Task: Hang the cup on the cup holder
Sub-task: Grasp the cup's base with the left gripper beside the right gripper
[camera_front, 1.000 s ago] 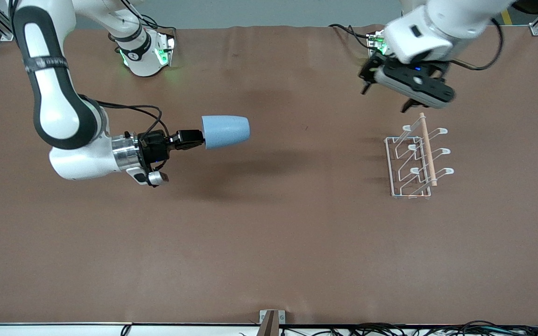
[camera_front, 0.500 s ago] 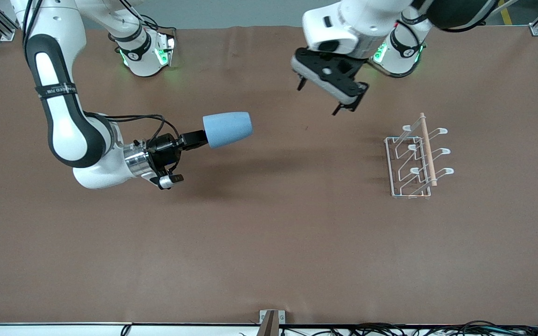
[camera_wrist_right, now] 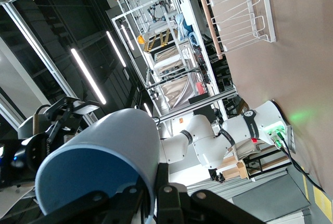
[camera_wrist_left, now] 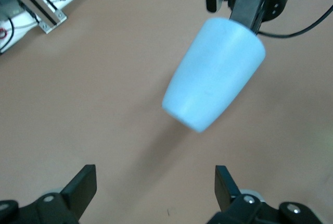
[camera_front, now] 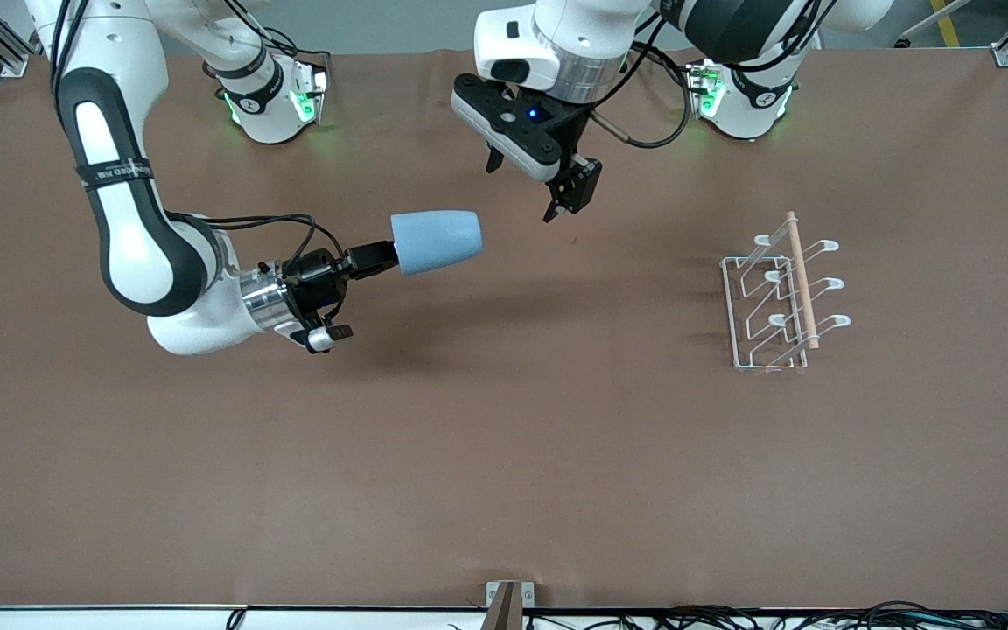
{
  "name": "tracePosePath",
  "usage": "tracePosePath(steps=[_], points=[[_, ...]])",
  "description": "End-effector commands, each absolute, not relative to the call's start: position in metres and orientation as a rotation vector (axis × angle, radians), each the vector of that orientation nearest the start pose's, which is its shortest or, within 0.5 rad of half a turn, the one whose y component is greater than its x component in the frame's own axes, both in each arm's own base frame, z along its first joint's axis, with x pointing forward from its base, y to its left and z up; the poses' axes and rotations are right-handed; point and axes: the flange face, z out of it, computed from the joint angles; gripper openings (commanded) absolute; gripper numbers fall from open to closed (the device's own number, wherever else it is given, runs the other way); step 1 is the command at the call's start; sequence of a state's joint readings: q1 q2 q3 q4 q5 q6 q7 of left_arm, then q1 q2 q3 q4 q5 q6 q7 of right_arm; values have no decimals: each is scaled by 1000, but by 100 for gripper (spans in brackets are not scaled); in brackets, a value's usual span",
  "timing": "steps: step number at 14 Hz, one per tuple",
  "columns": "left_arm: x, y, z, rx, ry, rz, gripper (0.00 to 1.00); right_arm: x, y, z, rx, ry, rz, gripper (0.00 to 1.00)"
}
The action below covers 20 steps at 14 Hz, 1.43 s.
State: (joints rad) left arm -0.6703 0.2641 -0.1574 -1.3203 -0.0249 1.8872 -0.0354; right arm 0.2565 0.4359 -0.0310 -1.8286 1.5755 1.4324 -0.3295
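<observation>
So the counter [camera_front: 504, 455] carries only the rack [camera_front: 775, 302], at the left arm's end, every prong bare. I have the cup [camera_front: 436, 242] lifted over mid-counter, sideways, pinched at its rim by the right hand [camera_front: 379, 256]. My left hand [camera_front: 526, 188] hangs spread and empty over the counter just beside it. Pickup done; handover and hanging remain, I judge.
</observation>
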Motion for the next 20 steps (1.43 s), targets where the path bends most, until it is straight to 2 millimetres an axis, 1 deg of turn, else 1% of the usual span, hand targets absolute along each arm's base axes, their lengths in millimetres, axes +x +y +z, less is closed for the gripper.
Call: tracePosePath(steps=[1, 2, 3, 4, 6, 9, 11, 13, 14, 15, 17, 19, 20], points=[[461, -494, 620, -3028, 1286, -518, 100, 571, 258, 353, -1500, 23, 554, 7], [457, -504, 614, -3020, 1314, -528, 100, 571, 258, 353, -1500, 23, 554, 5], [456, -511, 610, -3012, 1340, -547, 100, 571, 258, 353, -1501, 20, 552, 2], [459, -516, 604, -2998, 1372, -573, 100, 571, 258, 352, -1500, 20, 550, 1], [466, -522, 595, -2955, 1451, -636, 100, 570, 258, 352, -1500, 20, 553, 0], [475, -530, 578, -2911, 1522, -674, 100, 570, 258, 351, -1500, 21, 554, 0], [473, -540, 564, -2866, 1597, -658, 100, 570, 258, 350, -1500, 21, 554, 0], [474, -544, 556, -2857, 1613, -661, 100, 571, 257, 350, -1499, 21, 554, 0], [470, -548, 554, -2840, 1639, -657, 100, 571, 257, 350, -1500, 22, 553, 0], [469, -551, 546, -2816, 1674, -641, 100, 570, 258, 349, -1500, 22, 555, 0], [473, -555, 534, -2768, 1740, -634, 100, 570, 258, 349, -1500, 22, 555, 0], [474, -556, 531, -2741, 1772, -646, 97, 570, 258, 349, -1500, 22, 555, 0], [474, -556, 529, -2737, 1774, -642, 93, 570, 258, 349, -1500, 22, 555, 1]])
